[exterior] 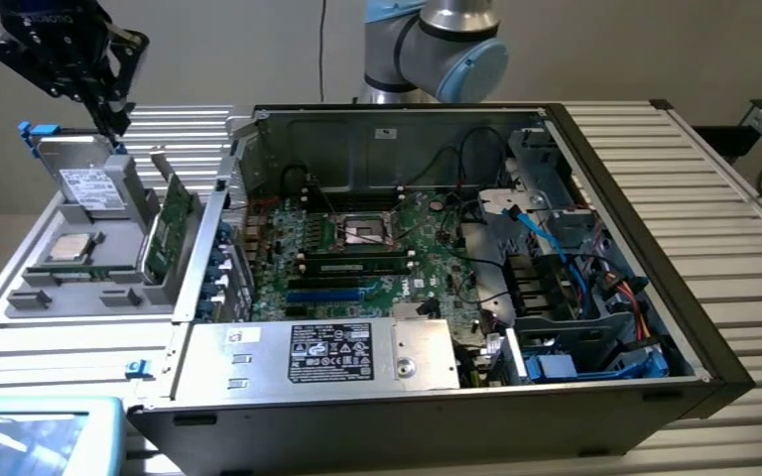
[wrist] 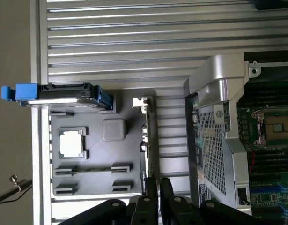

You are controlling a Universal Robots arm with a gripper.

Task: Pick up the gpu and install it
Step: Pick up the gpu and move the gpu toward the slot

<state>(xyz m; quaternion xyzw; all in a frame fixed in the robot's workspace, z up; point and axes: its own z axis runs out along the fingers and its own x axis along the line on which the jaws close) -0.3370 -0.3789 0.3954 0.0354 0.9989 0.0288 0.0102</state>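
Exterior view: black pincer (exterior: 119, 123) hovers over grey moulded tray (exterior: 57, 297) near slatted desk (exterior: 712, 149) edge on exterior view's left, tips pressed together, empty. Green gpu card with black cooler and silver bracket (exterior: 170, 223) stands on edge in tray slot beside open computer case (exterior: 354, 134).

Wrist view: gpu (wrist: 151, 140) edge-on, pincer (wrist: 159, 187) in line with it. Probably light, stiff, fragile; pinch bare top board edge.

Green flat circuit-board gpu (exterior: 170, 230); plain grey moulded plastic tray (exterior: 96, 260); striped silver metal table (exterior: 725, 169); blue plastic clip (exterior: 37, 130), ten o'clock.
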